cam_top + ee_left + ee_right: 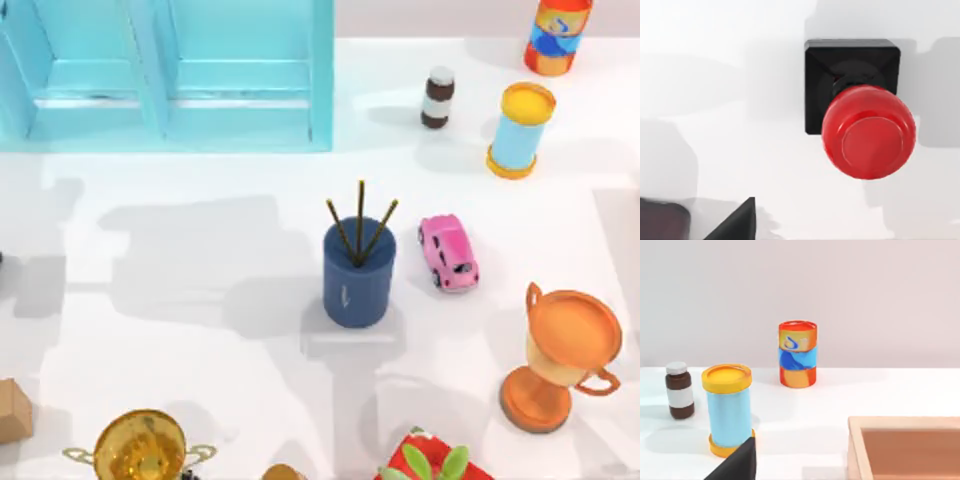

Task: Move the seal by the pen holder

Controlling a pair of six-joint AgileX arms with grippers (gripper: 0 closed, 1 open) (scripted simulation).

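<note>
The seal (868, 132), a black square block with a glossy red round knob, stands upright on the white table straight below the left wrist camera. A dark part of my left gripper (737, 225) shows at the edge of that view, apart from the seal. The pen holder (358, 275), a dark blue cup with three thin brown sticks, stands near the middle of the table in the top view. A dark part of my right gripper (737, 462) hangs near the light-blue can (730, 410) at the far right.
A pink toy car (448, 252) sits just right of the pen holder. Far right: light-blue can (520, 130), brown bottle (436, 97), orange can (556, 35). An orange trophy (560, 350), gold trophy (140, 450), cardboard box (12, 410) and turquoise cabinet (170, 70) ring the table.
</note>
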